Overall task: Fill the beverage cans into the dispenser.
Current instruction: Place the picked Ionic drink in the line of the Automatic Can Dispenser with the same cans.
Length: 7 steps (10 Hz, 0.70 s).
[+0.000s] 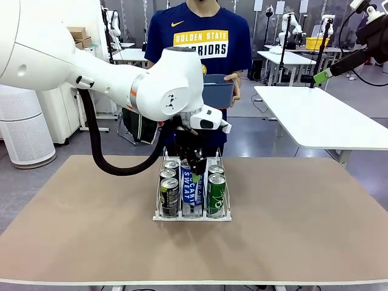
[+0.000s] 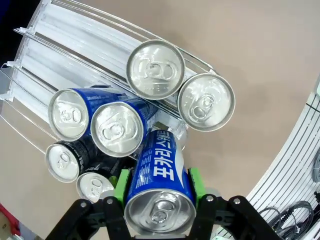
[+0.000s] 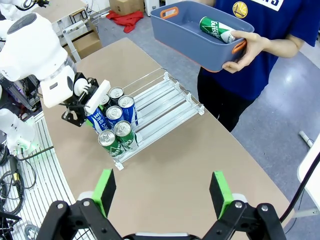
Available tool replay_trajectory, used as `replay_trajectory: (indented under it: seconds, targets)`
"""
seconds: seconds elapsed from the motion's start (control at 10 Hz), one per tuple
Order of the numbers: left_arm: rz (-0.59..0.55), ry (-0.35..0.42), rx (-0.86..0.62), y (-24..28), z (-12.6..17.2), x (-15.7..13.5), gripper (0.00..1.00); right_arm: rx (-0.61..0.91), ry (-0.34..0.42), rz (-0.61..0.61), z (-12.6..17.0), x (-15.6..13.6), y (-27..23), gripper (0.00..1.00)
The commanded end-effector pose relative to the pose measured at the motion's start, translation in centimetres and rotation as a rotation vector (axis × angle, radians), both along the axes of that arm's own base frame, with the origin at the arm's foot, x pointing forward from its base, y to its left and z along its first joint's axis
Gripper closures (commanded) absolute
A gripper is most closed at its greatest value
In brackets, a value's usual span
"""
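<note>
My left gripper [image 2: 159, 192] is shut on a blue-and-white Pocari Sweat can [image 2: 160, 175], its green pads [image 2: 121, 186] pressing both sides. In the front view this can [image 1: 191, 187] is at the near end of the white wire dispenser's [image 1: 193, 216] middle lane, between a black can [image 1: 170, 197] and a green can [image 1: 216, 195]. More cans stand behind them: blue ones [image 2: 117, 129], black ones [image 2: 62, 161] and a green one. My right gripper [image 3: 162, 192] hangs open and high above the table, far from the dispenser [image 3: 165, 102].
A person stands at the far side holding a blue-grey bin [image 1: 218, 91] with a green can [image 3: 217, 30] lying in it. The far half of the dispenser's lanes holds no cans. The brown table [image 1: 303, 206] is bare around the rack.
</note>
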State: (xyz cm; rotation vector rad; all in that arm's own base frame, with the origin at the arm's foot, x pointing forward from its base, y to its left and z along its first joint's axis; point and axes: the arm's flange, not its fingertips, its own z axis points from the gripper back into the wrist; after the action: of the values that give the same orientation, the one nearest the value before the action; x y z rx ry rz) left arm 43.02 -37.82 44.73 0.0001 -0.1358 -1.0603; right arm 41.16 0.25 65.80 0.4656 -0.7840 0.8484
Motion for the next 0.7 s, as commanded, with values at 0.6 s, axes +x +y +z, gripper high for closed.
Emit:
replay_trajectory:
  seconds: [0.6]
  targets:
    - [-0.044,-0.038,0.000,-2.4,-5.0,-0.5,0.43,0.020,-0.007,0.033,-0.2,0.1,0.0,0.00]
